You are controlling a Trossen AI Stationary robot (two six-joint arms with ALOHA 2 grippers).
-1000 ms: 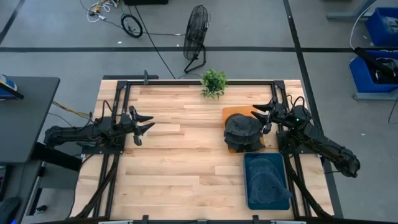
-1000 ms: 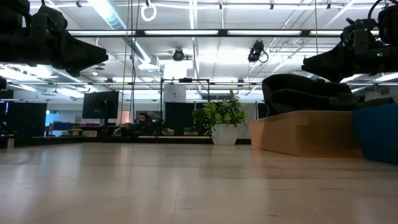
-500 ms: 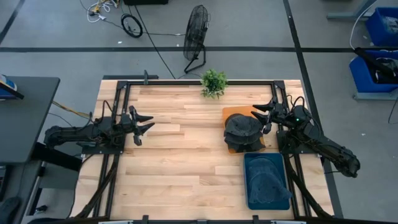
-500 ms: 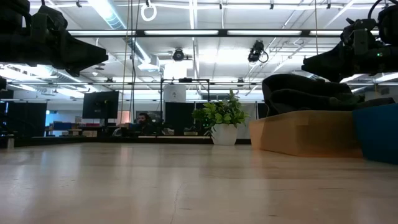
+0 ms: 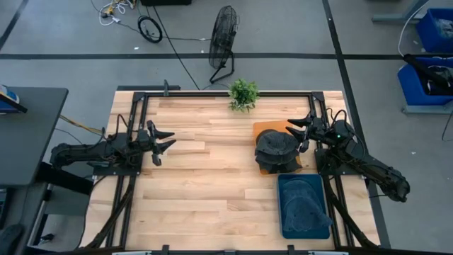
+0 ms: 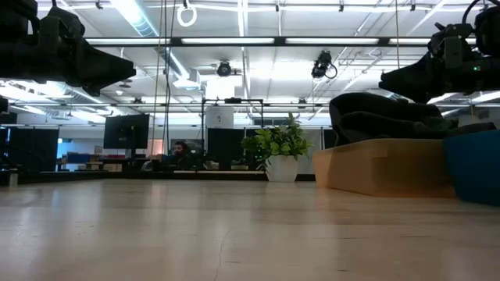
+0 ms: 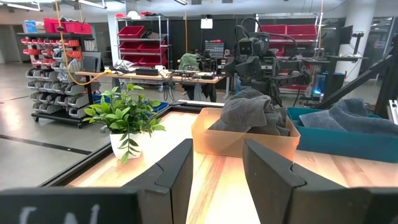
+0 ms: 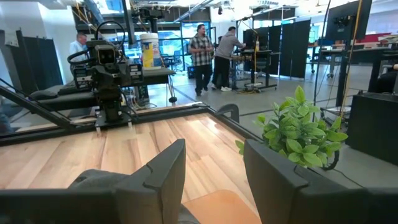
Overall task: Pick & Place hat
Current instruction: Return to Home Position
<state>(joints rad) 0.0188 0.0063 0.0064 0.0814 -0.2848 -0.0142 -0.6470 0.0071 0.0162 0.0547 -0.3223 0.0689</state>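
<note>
A pile of dark grey hats [image 5: 277, 149] rests in an orange-tan box [image 5: 263, 128] on the table's right side; the pile also shows in the low view [image 6: 383, 115] and in the left wrist view [image 7: 252, 116]. More grey hats [image 5: 306, 207] lie in a blue bin [image 5: 284, 228] nearer the front edge. My right gripper [image 5: 298, 132] hovers open beside the box's far right corner, above the table. My left gripper [image 5: 164, 144] hovers open over the table's left side, pointing right, far from the hats.
A small potted plant [image 5: 243, 94] stands at the table's far edge, middle. The black frame rails [image 5: 134, 106] run along the table's sides. Bare wood [image 5: 212, 177] spreads between the two arms. People [image 8: 211, 50] stand in the room beyond the table.
</note>
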